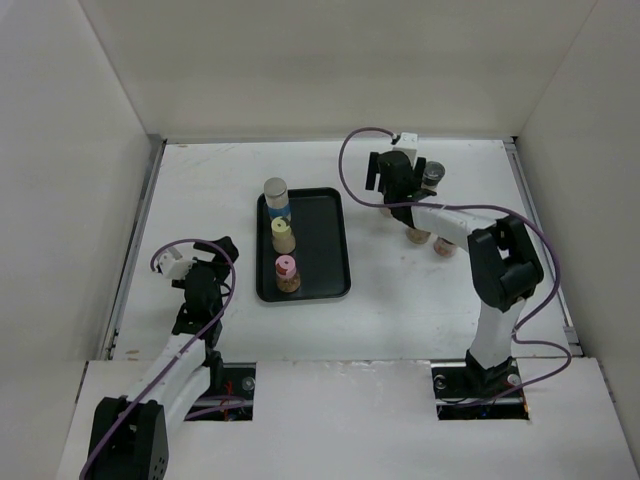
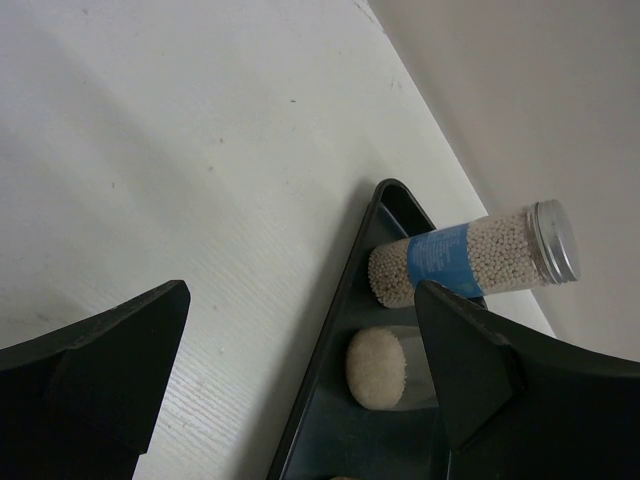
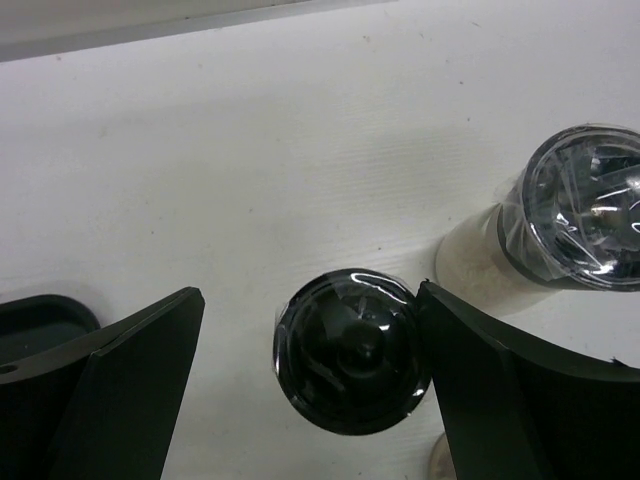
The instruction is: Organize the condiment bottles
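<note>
Three condiment bottles stand in a row in the black tray (image 1: 325,250): a grey-capped, blue-labelled one (image 1: 277,196), a cream-capped one (image 1: 283,236) and a pink-capped one (image 1: 287,273). My right gripper (image 3: 310,300) is open and straddles a black-capped bottle (image 3: 352,362); the right finger is at the cap's edge, the left finger is apart from it. A shiny dark-capped bottle (image 3: 585,220) stands just beyond it, also in the top view (image 1: 431,175). Two more jars (image 1: 418,235) are partly hidden under the right arm. My left gripper (image 1: 215,255) is open and empty, left of the tray.
The left wrist view shows the tray's rim (image 2: 340,330), the blue-labelled bottle (image 2: 470,262) and the cream jar's base (image 2: 378,368). White walls enclose the table on three sides. A tray corner (image 3: 40,315) shows left of the right gripper.
</note>
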You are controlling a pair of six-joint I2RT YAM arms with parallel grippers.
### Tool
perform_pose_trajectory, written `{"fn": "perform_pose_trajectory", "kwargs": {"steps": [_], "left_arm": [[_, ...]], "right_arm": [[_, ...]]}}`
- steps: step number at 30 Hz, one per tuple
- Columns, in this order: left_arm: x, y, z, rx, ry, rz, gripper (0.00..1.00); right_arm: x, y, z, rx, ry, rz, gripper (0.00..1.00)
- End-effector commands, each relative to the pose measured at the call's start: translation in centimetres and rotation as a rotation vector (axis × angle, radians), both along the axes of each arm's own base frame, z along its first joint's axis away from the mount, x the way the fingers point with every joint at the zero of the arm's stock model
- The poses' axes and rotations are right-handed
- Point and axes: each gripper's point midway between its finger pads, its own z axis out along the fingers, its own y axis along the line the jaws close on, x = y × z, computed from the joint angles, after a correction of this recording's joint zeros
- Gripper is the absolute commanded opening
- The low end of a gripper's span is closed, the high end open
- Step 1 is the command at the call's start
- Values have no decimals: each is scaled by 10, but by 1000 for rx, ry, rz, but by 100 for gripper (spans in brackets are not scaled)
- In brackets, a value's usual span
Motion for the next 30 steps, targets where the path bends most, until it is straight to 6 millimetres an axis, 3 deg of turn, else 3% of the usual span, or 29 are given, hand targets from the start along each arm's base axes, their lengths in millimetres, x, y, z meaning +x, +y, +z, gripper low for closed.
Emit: {"fn": "perform_pose_trajectory", "kwargs": {"steps": [1, 5, 11, 15, 18, 23, 30], "left_arm": [[6, 0, 16, -6, -55, 2, 100], [7, -1, 16, -5, -53, -6, 100], [7, -4, 16, -4, -49, -12, 100], [7, -1, 17, -5, -54, -3, 100], [7, -3, 16, -5, -51, -12, 100], [8, -3, 16, -5, -48, -7, 100], [9, -3, 16, -5, -52, -9, 100]], "right_arm": [[7, -3, -4, -2, 20, -13, 93], [2, -6, -6, -6, 20, -33, 92], [-9, -21, 28, -19, -76, -66, 96], [-16, -31, 37, -50, -94, -91, 96], [-20, -35, 35, -57, -93, -102, 96], [-20, -29, 12, -60, -35, -76, 96], [-9, -19, -2, 1, -5, -36, 93]]}}
